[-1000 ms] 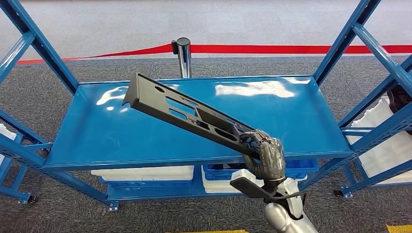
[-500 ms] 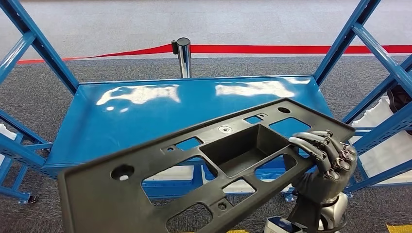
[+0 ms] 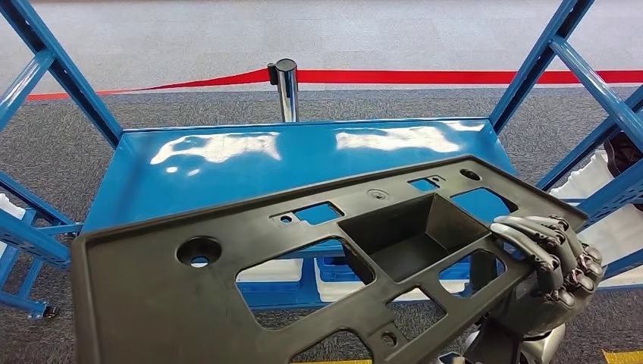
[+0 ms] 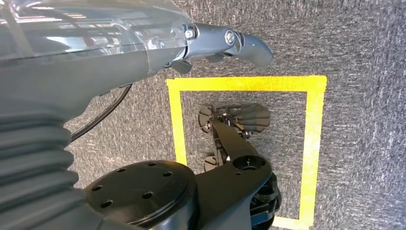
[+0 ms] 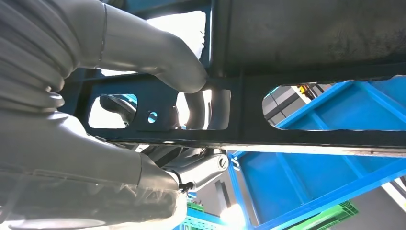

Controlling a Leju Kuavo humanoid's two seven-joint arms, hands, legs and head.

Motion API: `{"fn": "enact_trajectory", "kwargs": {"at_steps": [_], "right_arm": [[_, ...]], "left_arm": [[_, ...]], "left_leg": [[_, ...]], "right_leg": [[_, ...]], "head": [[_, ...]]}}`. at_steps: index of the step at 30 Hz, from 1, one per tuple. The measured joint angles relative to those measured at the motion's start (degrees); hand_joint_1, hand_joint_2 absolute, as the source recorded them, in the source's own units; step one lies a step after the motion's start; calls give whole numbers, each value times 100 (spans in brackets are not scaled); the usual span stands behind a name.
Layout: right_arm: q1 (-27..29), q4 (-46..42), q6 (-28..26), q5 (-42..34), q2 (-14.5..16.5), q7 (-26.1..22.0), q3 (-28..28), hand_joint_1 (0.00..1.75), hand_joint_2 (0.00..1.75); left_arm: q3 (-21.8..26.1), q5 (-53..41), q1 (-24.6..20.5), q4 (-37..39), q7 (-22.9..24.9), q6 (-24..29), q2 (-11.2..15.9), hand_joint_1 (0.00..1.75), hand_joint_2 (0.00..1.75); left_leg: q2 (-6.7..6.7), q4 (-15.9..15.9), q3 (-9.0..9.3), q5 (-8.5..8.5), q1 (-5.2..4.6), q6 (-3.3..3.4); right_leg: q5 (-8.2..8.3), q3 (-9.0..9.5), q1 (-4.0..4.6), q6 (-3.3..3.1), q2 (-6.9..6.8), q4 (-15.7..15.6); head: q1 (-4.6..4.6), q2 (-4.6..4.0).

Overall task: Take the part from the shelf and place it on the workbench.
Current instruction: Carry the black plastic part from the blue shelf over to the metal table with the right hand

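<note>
The part, a long flat black panel with a sunken tray near its middle and cut-out windows along its length, is off the shelf and in the air in front of us, its broad face turned up toward the head camera. We judge its long axis to run from low on our left to higher on our right, so nearly all of its length reaches leftward away from the one grip point. Our right hand holds it at the right-hand end, fingers curled over the top edge; in the right wrist view the thumb presses against a bar of the part from underneath, so the panel is pinched between thumb and fingers. Our left hand hangs at our side above the grey carpet and a yellow taped square; it holds nothing that we can see, but we cannot tell whether its fingers are spread or curled. Behind the panel stands the blue shelf, with white trays on the tier below, and beyond it a chrome post carrying a red barrier tape. With the weight cantilevered to the left, we judge the carry to the workbench depends on keeping that far end from swinging into the shelf uprights.
</note>
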Motion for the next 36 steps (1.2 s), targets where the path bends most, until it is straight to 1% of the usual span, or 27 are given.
{"fn": "enact_trajectory", "kwargs": {"at_steps": [2,9,12,13,15,17,18,20,24,27,31,36], "right_arm": [[4,-1,1,0,14,-5,-8,175,175],[8,-2,1,-3,20,4,-12,175,175],[13,-1,1,-47,17,124,-10,175,175],[17,0,2,-105,0,251,-3,175,175],[14,13,16,-415,-137,725,60,175,175],[-17,58,81,-1040,-418,1294,203,175,175],[-40,96,134,-1411,-575,1491,279,175,175],[-83,173,233,-1938,-830,1654,390,175,175],[-128,275,357,-2235,-1136,1675,513,175,175],[-152,316,407,-2301,-1270,1694,550,175,175],[-156,373,468,-2330,-1372,1724,581,175,175],[-160,401,484,-2335,-1425,1726,615,175,175]], "left_arm": [[2,0,0,0,-3,0,0,0,175],[3,-2,0,-1,-11,0,0,0,175],[10,-2,0,-1,-13,-1,0,0,175],[18,-1,0,-1,-14,-1,0,0,175],[49,18,-1,-1,-25,-2,-1,0,175],[103,52,-2,-1,-44,-2,-3,0,175],[127,67,-2,-1,-52,-2,-4,0,175],[162,81,-2,-1,-59,-2,-4,0,175],[232,87,-3,-1,-61,-7,-4,0,175],[273,85,-5,0,-59,-14,-4,0,175],[281,67,-5,-1,-58,-20,-4,0,175],[283,61,-5,1,-59,-20,-4,0,175]], "left_leg": [[0,0,0,0,0,0],[0,0,0,-1,0,0],[0,0,0,-1,0,0],[0,0,0,-1,0,0],[0,0,-2,-1,-1,0],[0,0,-3,-1,-2,0],[0,0,-3,-1,-4,0],[-2,0,-2,-1,-8,0],[-3,0,-2,-1,-8,0],[-2,0,-2,-2,-6,0],[-3,0,-2,-2,-6,1],[-3,0,-2,-2,-8,1]], "right_leg": [[0,0,0,0,0,0],[0,0,0,0,0,0],[0,0,0,0,0,0],[0,1,0,0,0,0],[0,1,-1,0,0,0],[0,2,-2,0,0,0],[0,2,-4,1,0,0],[1,2,-9,2,-1,0],[1,1,-10,4,-1,0],[-2,0,-9,7,-1,0],[-3,0,-9,9,-1,0],[-4,1,-10,9,-1,0]], "head": [[0,0],[0,0],[0,0],[0,0],[0,0],[0,0],[1,0],[3,0],[2,0],[3,0],[3,0],[5,0]]}}
